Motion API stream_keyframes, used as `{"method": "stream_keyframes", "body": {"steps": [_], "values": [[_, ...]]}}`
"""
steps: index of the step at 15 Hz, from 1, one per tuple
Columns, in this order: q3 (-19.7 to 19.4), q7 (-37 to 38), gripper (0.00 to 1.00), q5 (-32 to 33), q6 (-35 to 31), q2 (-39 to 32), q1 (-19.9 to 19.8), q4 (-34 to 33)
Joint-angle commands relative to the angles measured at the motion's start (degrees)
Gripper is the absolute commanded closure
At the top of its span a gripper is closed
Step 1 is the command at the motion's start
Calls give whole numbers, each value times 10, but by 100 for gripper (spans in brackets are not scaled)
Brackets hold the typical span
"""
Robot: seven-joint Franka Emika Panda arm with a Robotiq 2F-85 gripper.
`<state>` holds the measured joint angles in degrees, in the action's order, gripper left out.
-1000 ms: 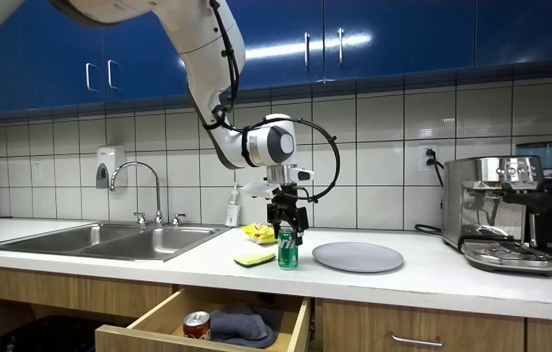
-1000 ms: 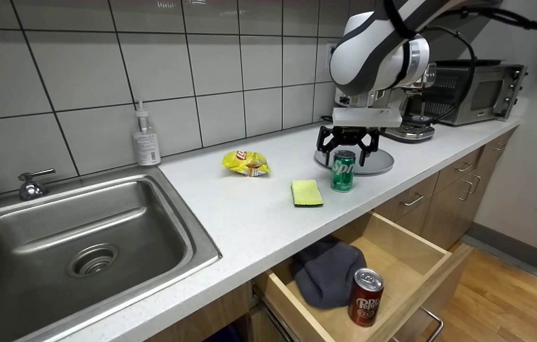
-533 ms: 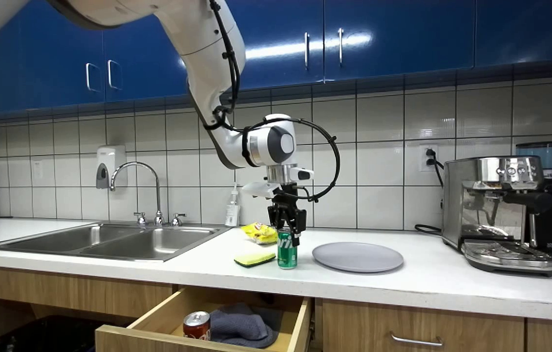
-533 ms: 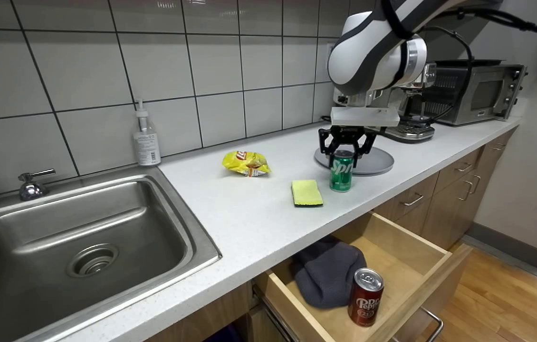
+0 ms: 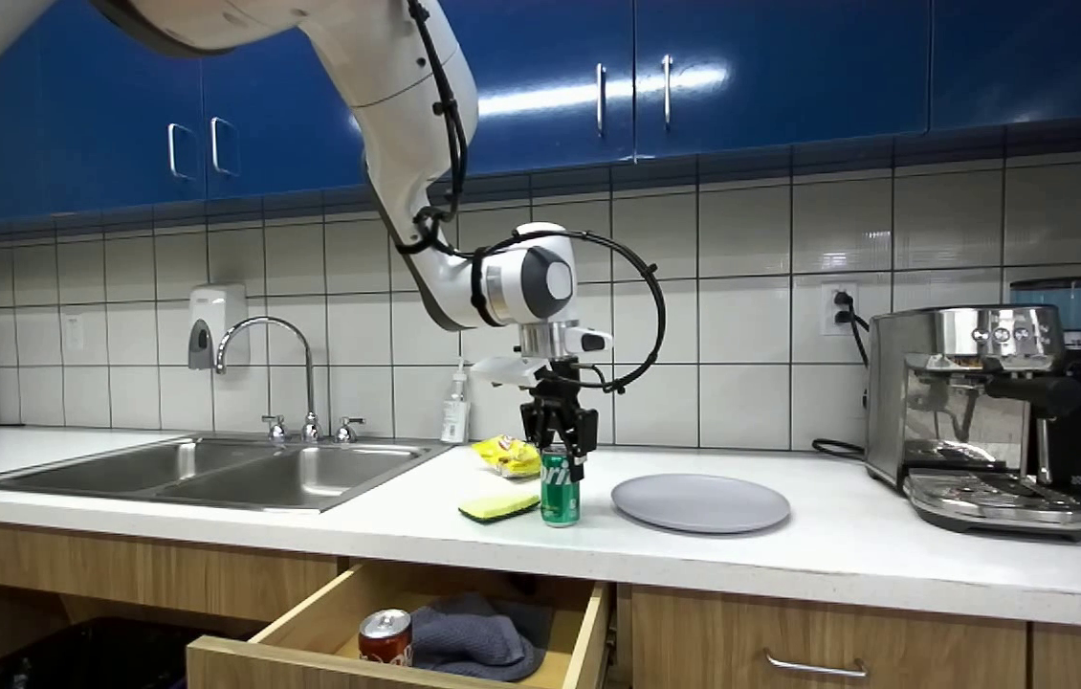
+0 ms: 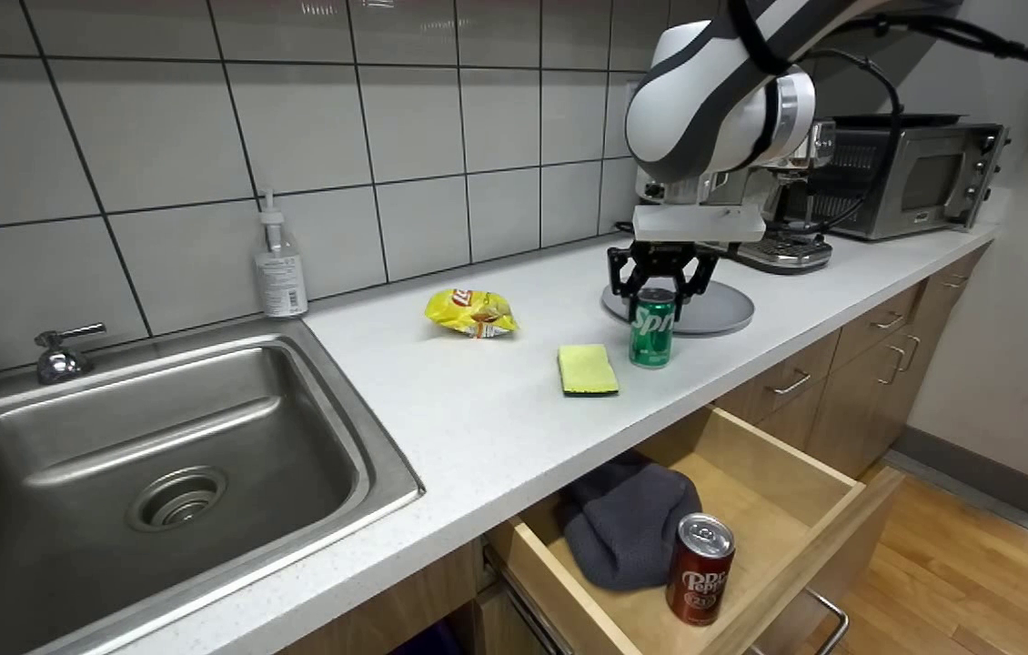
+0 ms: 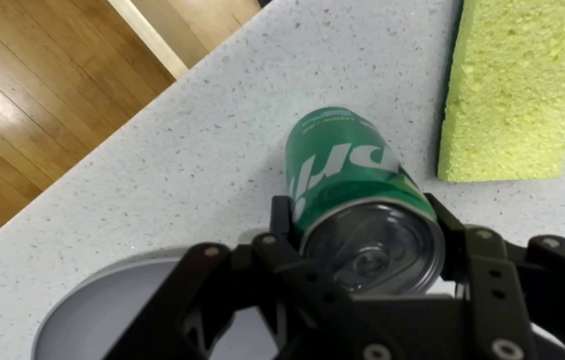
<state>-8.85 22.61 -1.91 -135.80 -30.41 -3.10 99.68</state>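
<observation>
A green Sprite can (image 6: 652,338) stands upright on the white counter, its silver lid toward the camera in the wrist view. My gripper (image 7: 362,215) has come down over the can's top from above, with a black fingertip (image 7: 281,212) pressed to either side. It is shut on the can near the lid. In both exterior views the can's base appears to rest on the counter. A yellow-green sponge (image 7: 517,95) lies close beside the can, apart from it. On the can's other side is a flat grey plate (image 5: 701,502), partly hidden by the gripper in the wrist view.
A yellow chip bag (image 6: 471,313) lies behind the sponge. Below the counter edge a pulled-out drawer (image 6: 796,455) holds a Dr Pepper can (image 6: 701,569) and a dark grey cloth (image 6: 628,518). The steel sink (image 5: 297,474) and an espresso machine (image 5: 971,411) stand farther off.
The fingers, apart from the can a second ago, have closed in on its sides. Can and gripper have shifted slightly to the left in both exterior views.
</observation>
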Motion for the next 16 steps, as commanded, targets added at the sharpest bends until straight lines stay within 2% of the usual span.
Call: {"method": "stream_keyframes", "body": {"steps": [1,6,10,16], "values": [[6,-38,62,0,4,39,-3,34],[5,-61,62,7,-17,97,2,115],[2,-45,62,9,-49,159,9,204],[0,-19,62,46,-101,242,19,332]]}}
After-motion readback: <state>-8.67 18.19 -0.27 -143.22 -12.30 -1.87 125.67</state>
